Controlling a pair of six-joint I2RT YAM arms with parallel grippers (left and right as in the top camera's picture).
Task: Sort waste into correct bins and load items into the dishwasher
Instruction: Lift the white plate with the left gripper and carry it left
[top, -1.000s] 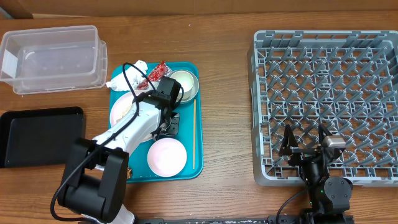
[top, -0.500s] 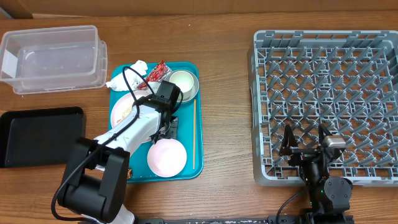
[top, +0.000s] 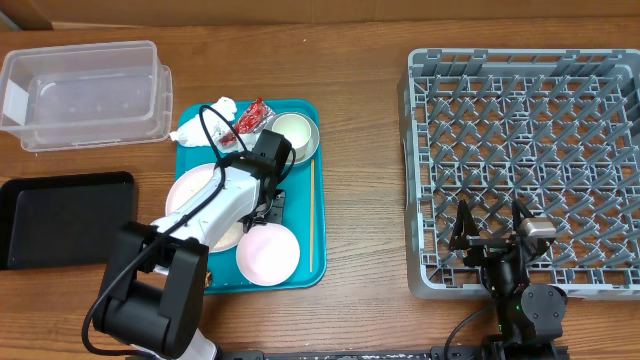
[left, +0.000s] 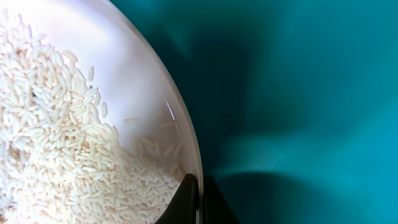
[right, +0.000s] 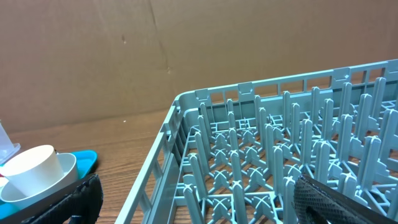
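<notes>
My left gripper (left: 199, 196) clamps the plate (left: 140, 93) rim. Probably stiff and slick, with loose rice (left: 50, 137) on it, so I'd keep it level. Right gripper (top: 490, 229) gapes.

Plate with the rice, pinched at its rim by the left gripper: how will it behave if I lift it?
The plate looks rigid and glossy, so it may slip or pivot in the edge pinch of the left gripper. The rice lies loose and reaches close to the rim, so any tilt would probably spill grains onto the teal tray.
</notes>
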